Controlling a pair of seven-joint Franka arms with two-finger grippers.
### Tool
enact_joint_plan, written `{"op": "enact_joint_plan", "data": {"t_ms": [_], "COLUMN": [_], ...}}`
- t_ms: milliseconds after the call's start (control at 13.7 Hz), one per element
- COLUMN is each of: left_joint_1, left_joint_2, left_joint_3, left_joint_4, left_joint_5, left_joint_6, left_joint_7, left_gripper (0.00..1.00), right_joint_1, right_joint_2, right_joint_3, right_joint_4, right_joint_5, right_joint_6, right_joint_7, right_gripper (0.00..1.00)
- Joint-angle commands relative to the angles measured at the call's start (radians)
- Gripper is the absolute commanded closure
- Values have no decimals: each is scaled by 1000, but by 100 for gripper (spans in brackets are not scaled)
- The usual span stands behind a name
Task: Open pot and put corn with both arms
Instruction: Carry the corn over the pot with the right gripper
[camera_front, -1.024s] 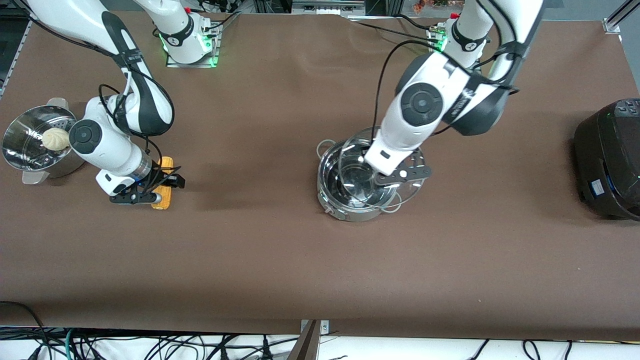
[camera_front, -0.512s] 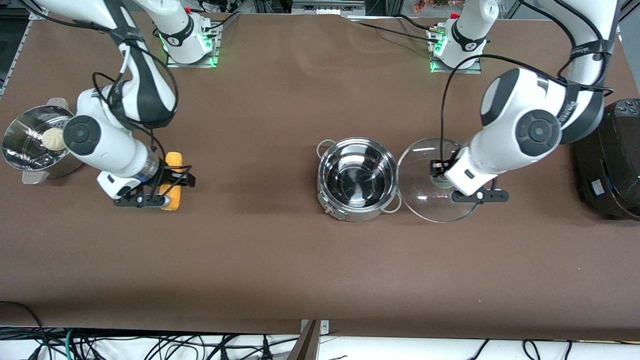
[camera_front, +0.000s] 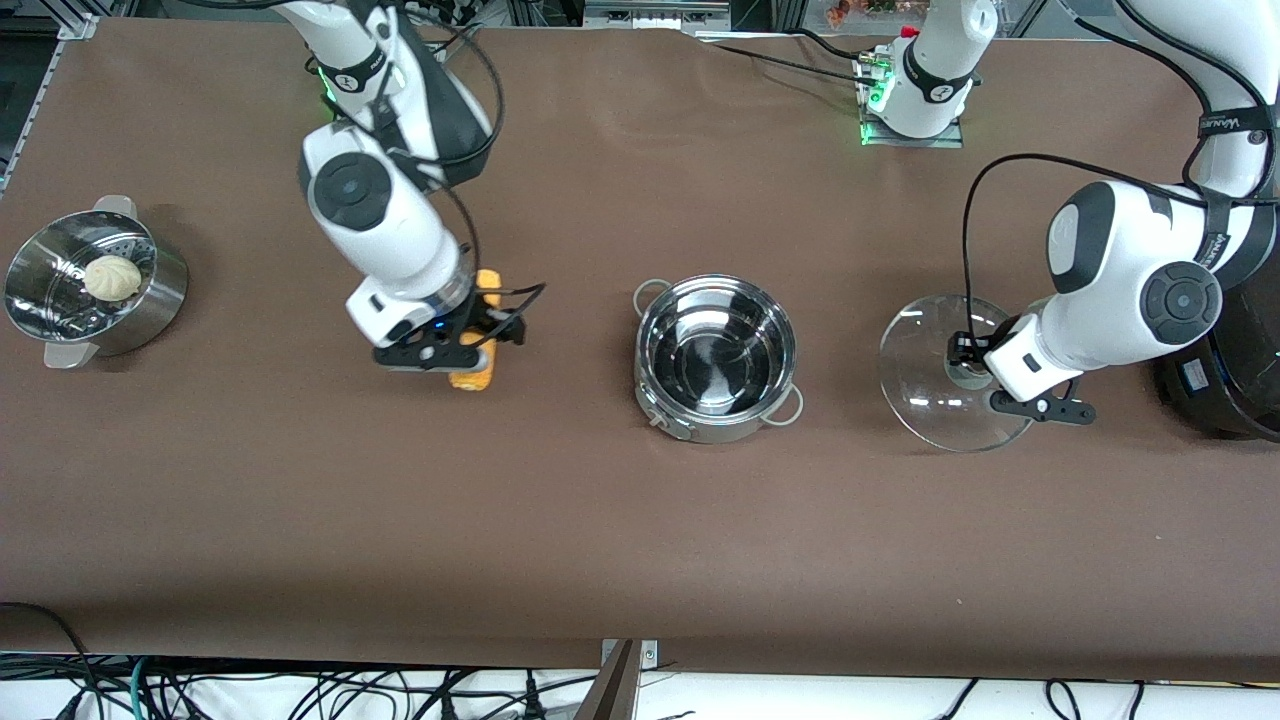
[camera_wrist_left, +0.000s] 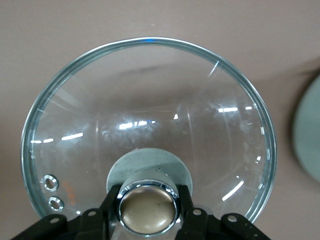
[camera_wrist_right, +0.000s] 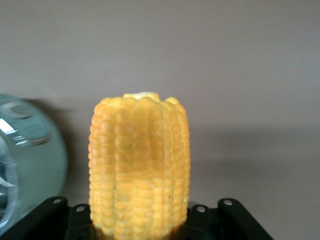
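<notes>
Corn (camera_front: 478, 340) is clenched in right gripper (camera_front: 462, 340) over bare table, long axis toward the front camera; open pot (camera_front: 716, 357) lies toward left arm's end from it. Left gripper (camera_front: 975, 372) grasps lid (camera_front: 925, 385) by knob, beside pot, w/ right arm nearer to pot.

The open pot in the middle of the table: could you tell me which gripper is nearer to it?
The right gripper, holding the corn beside the pot. The left gripper holds the glass lid, slightly farther off.

Right gripper (camera_front: 470, 335) clamped on the corn (camera_front: 480, 345); left gripper (camera_front: 975, 362) clamped on the lid knob (camera_wrist_left: 148, 209).
</notes>
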Motion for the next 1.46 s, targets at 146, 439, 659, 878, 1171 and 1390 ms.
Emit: {"op": "enact_joint_plan", "data": {"t_ms": [146,439,659,878,1171,1390], "left_joint_1": [9,9,8,6,6,8], "left_joint_2": [11,94,114,136,139,124], "left_joint_3": [53,84,88,88,88,88], "left_joint_4": [-132,-139,-139,-139,-152,-164], "left_joint_5": [-10,-10,-12,-12,-12,-12], "left_joint_6": [206,341,362,362,360,354], "left_joint_7": [118,155,155,154,139,138], "left_gripper": [100,100,100,85,22,0], "right_joint_1": [174,285,346,392,442,462], "right_joint_2": [208,343,399,469,549,567], "right_joint_3": [-14,-17,-31,-60,-101,-103], "right_joint_4": [377,549,638,713,775,775], "right_joint_5": [-21,-89,-89,-91,-91,-89], "right_joint_6": [-188,-196,-196,-187,-128,-81], "right_joint_7": [154,256,317,328,327,327], "right_gripper": [100,100,100,100,100,100]}}
